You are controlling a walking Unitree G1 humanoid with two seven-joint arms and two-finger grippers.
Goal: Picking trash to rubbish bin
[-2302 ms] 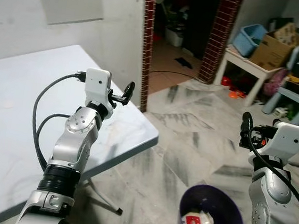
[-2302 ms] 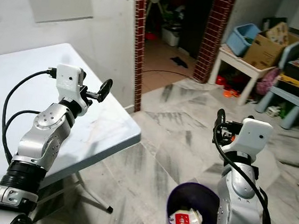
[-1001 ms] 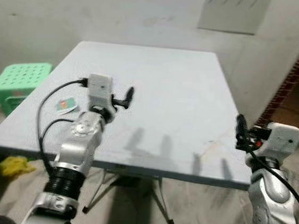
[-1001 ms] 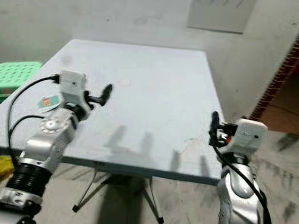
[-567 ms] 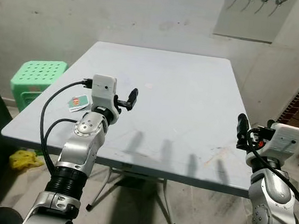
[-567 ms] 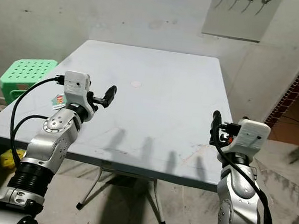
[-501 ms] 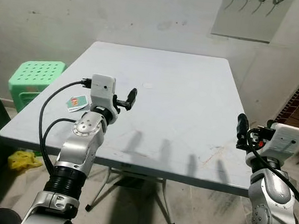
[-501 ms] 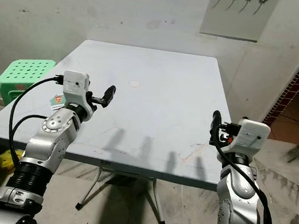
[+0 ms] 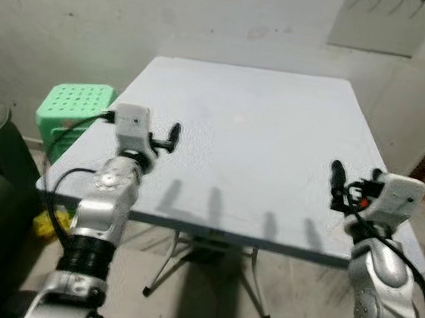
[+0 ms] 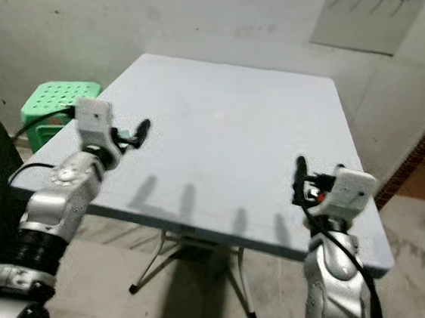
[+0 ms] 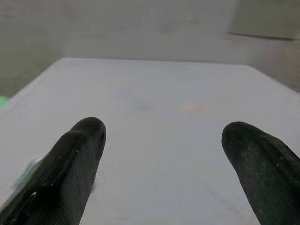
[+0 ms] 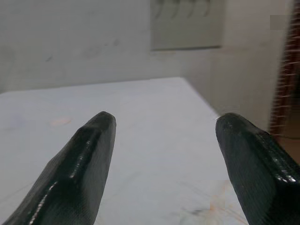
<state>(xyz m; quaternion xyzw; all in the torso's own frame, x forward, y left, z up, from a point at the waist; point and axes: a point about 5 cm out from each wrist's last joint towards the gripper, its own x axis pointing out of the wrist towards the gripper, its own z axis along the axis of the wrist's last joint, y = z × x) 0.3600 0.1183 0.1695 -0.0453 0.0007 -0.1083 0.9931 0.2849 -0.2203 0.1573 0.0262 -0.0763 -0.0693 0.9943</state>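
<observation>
Over the pale table [image 9: 261,134], the left gripper [image 11: 161,140] and right gripper [image 12: 164,140] hover, fingers apart, holding nothing.

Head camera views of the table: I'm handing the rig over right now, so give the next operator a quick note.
Left claw: open, empty, above the table near its left front edge.
Right claw: open, empty, above the right front part.
Tabletop ahead looks bare apart from a faint mark and a green-and-white card behind the left claw.
A yellow scrap, possibly trash, lies on the floor under the left edge.
Left: pick up the card on the table and bin it.
</observation>
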